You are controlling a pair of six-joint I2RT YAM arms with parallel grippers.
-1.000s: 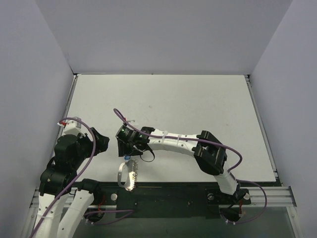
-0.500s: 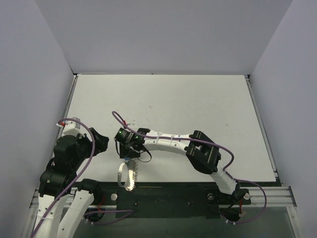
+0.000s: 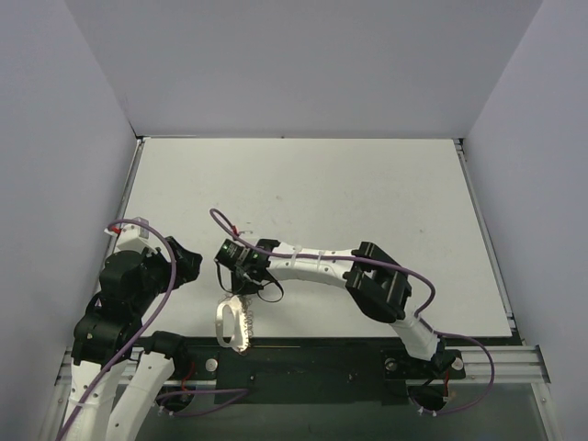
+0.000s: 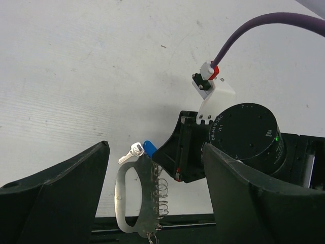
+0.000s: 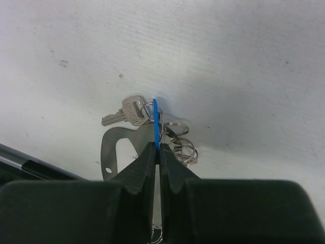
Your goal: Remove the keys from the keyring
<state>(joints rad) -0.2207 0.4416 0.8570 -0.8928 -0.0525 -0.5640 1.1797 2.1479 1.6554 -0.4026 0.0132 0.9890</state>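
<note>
The keyring (image 3: 223,323) is a pale oval loop at the table's front edge, with a silver chain (image 3: 246,327) of rings along its right side. My right gripper (image 5: 157,147) is shut on the edge-on blue head of one key (image 5: 156,119). The small silver key (image 5: 126,115) hangs just left of it, above the keyring (image 5: 108,151). In the left wrist view the blue key (image 4: 149,148) and silver key (image 4: 131,152) sit at the top of the keyring (image 4: 122,195). My left gripper (image 4: 155,148) is open and empty, well back from them.
The black rail (image 3: 303,354) along the table's front edge runs right under the keyring's lower end. The right arm (image 3: 322,262) stretches across the near middle of the white table (image 3: 312,184). Grey walls stand on three sides.
My right gripper has closed onto the blue key head. The keyring's top end has shifted a little to the left. The left arm has not moved.
</note>
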